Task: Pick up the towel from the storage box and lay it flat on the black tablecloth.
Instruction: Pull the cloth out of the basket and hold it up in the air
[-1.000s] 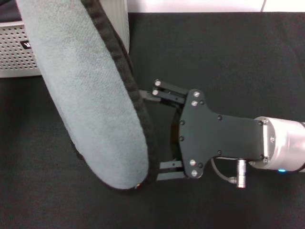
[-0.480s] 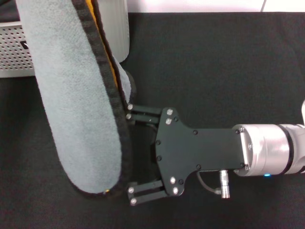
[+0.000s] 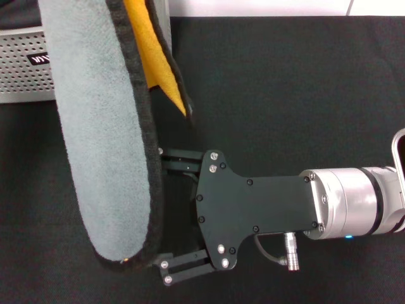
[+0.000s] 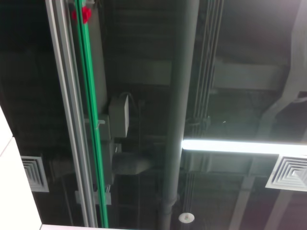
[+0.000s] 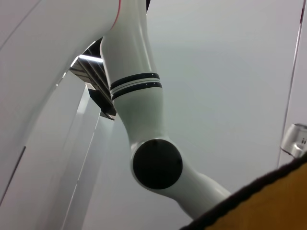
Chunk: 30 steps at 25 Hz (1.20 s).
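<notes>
**Towel out of the box, hanging, not yet spread**

Grey-teal fleece fills the left of your head view: the towel (image 3: 101, 139) hangs in a long upright fold, black stitched edging down its right side and an orange-yellow face showing behind the upper part. It is clear of the storage box (image 3: 25, 63), which sits at the far left corner of the black tablecloth (image 3: 304, 95), mostly hidden behind the cloth. You cannot see into the box from here, so what it holds now cannot be told. What carries the towel's top is above the frame.

The right gripper (image 3: 161, 215) reaches in from the right edge of the tablecloth, its two linkage fingers spread wide, one at the towel's edging halfway down, the other at its lower tip. The fingertips disappear behind the edging, so you can't say whether they have any cloth between them; nothing looks pinched.

Your left wrist view shows only ceiling pipes, a green rail and a strip light. No gripper, towel or box appears there, so the left hand's state cannot be told.

Your right wrist view looks up at a white arm against a pale wall, with a corner of orange cloth edged in black at one corner.

By my reading, the lift is done. What is left is the opening and laying flat.
</notes>
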Tool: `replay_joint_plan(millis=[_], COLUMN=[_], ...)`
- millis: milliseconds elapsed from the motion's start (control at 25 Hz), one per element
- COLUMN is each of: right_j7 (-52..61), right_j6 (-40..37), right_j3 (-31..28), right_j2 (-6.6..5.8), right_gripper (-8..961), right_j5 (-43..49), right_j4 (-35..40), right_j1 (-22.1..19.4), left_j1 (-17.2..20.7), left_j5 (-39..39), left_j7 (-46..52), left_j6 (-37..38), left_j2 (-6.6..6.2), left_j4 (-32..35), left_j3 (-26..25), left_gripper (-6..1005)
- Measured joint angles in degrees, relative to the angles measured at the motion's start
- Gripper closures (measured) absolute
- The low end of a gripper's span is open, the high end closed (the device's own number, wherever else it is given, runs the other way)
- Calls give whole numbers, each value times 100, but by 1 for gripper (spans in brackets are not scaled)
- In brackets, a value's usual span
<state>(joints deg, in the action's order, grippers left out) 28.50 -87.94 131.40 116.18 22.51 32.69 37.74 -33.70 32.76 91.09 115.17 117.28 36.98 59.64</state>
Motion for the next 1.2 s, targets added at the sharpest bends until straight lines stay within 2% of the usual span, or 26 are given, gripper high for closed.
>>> replay_joint_plan(millis=[320,760,1200], right_j7=[32,33,158], right_j6=[-2,-11,-103], right_j3=[60,-197,-615], right_j2=[0,4,-57], right_gripper=[219,220,221], right_j5=[41,-3,64], right_j4=[0,-59,-216], right_j1=[-16,-66,-258], left_j1=[-3,35,199], left_j5=[2,116,125], left_j7=[-104,-252,-252], left_j6=[-131,-321,-320], left_j2=[-96,-94,-106], left_j4=[-25,-84,-86], left_j3=[-12,-27,-107], left_gripper=[976,976,977])
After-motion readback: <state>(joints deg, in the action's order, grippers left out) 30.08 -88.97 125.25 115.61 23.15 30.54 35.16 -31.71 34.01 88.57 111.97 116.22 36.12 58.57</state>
